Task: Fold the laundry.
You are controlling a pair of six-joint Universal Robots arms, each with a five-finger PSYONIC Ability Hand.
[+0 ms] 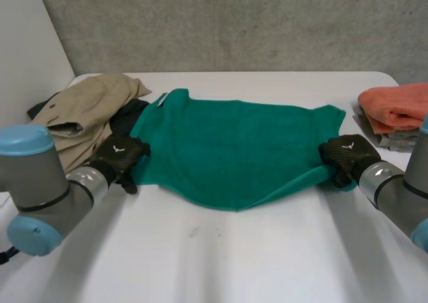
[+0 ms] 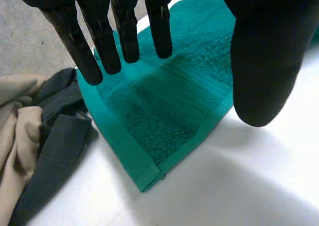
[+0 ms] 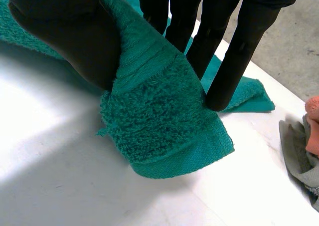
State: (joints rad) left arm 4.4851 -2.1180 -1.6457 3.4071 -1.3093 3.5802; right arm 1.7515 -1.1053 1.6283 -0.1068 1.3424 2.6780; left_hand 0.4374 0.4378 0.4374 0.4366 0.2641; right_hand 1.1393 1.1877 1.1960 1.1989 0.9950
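The white table (image 1: 221, 263) stood before a grey concrete wall (image 1: 234, 22). The fluffy green towel (image 1: 234, 149) lay spread between the hands: left hand (image 1: 119, 157) straight-fingered above one corner, right hand (image 1: 348, 154) pinching another.

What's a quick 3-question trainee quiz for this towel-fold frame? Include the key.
1. True or false: the right hand pinches a raised corner of the green towel.
2. What lies beside the left hand? A) a beige garment and a dark garment B) a white plate C) a basket
3. Name the colour of the folded cloth lying on the grey cloth by the right arm.
Key: 1 true; 2 A; 3 orange.
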